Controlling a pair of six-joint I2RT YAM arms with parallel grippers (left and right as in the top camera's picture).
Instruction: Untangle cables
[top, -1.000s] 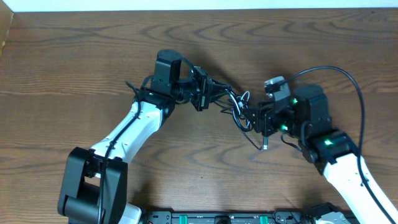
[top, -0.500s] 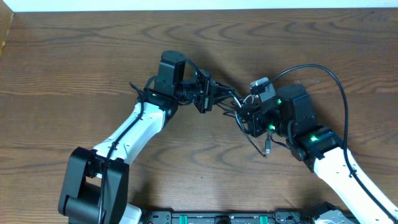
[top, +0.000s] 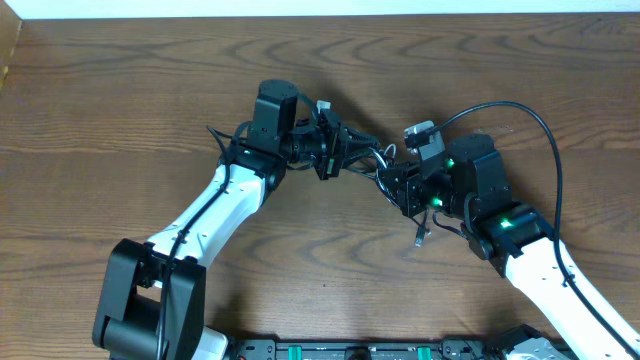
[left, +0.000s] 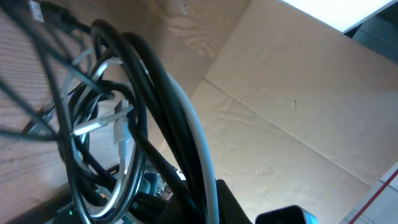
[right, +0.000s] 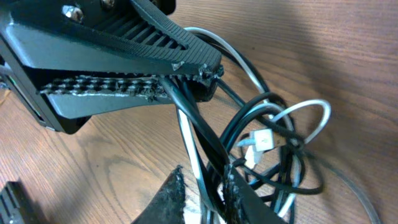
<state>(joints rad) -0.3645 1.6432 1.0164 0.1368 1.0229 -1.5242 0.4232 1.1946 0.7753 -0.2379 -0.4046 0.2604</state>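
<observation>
- Cables (top: 372, 166): thin, glossy round cords, black and white, wound into overlapping loops. Tangled bundle strung between the two grippers, near the middle of the table (top: 120, 100).
- White cord (right: 188, 149) threaded through the black loops, with a small flat white plug (right: 262, 140) lodged in the knot.
- Small dark plug (top: 420, 238) on a black end, hanging just below the right gripper on the near side.
- Table: dark brown wood, matte, with strong wavy grain.
- Left gripper (top: 350, 152): one finger with a black ribbed pad, the other with a woven carbon-fibre pattern. Jaws clamped tight on black cords at the tips, clearest in the right wrist view.
- Right gripper (top: 395, 185): rough black fingertips (right: 171, 196). Jaws nearly together, with a narrow gap and one white and one black cord running through it. Pinched or merely passing through: cannot tell.
- Left wrist view: thick black loops close to the lens, pale board (left: 280, 124) behind.
</observation>
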